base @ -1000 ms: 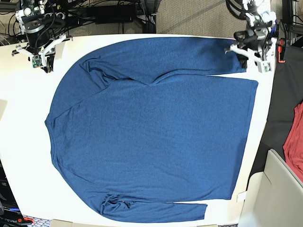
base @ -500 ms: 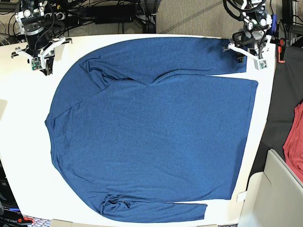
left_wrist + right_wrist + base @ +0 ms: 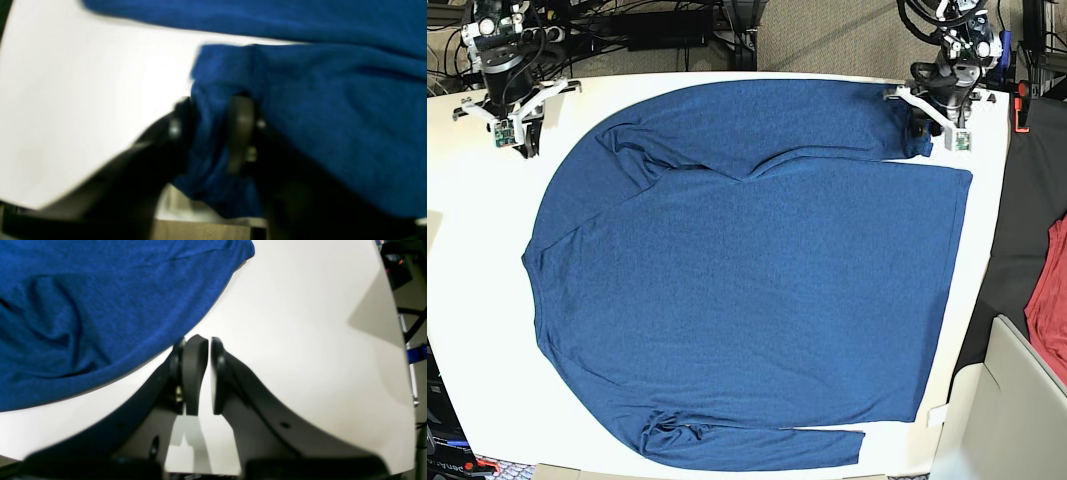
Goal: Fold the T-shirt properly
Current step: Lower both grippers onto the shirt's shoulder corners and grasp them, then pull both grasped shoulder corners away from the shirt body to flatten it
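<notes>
At one o'clock the left hand (image 3: pixel 919 130) pinches the T-shirt (image 3: pixel 747 280) cuff to fold the sleeve inward, while the right hand (image 3: pixel 203 373), closed and empty, waits over the bare surface (image 3: pixel 300 323) at eleven

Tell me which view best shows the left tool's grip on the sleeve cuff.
Left wrist: the left tool is pinching the T-shirt cuff, though blurred. Base shows it small at the sleeve end. Right wrist shows only shirt body.
</notes>
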Available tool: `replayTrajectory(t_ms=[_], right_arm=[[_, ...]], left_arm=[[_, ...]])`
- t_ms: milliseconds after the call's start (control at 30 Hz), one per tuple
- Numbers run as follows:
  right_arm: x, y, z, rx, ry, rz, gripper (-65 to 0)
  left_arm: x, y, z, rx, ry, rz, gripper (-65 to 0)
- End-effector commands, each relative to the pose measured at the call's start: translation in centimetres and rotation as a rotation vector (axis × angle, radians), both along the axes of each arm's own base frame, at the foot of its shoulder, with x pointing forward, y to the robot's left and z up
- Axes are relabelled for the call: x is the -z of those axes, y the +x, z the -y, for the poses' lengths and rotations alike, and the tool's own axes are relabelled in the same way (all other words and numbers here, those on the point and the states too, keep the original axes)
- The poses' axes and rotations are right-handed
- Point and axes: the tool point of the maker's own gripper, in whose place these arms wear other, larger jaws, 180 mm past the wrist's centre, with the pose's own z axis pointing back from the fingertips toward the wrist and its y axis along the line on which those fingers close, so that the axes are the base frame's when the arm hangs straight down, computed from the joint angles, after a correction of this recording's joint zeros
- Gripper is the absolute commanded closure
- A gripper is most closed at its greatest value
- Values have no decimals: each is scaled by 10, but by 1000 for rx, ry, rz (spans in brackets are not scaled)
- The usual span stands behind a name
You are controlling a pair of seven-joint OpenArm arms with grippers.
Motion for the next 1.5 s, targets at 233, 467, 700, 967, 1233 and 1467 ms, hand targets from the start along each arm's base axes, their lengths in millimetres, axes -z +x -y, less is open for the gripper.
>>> replayTrajectory(t_ms=[233,467,700,967,1233,1467], right_arm=[[-9,3,-3,0,9,39,-267],[0,13,-2,55,29,-26,-289],[13,27,-11,151,110,-120,-291],[45,27,-24,230,375,-212,-293],[76,14,-22,320,616,-281,-293],[79,21,-22,323,629,-284,-285]], left_arm=[[8,-14,9,62,-10,-66,-6],[-16,-6,12,87,18,-6,-6],[-17,-6,12,89,21,-4,-6],[-21,-11,13,94,29,-5,-6],[-20,-16,13,96,30,-14,-6],[-20,-16,13,96,30,-14,-6]])
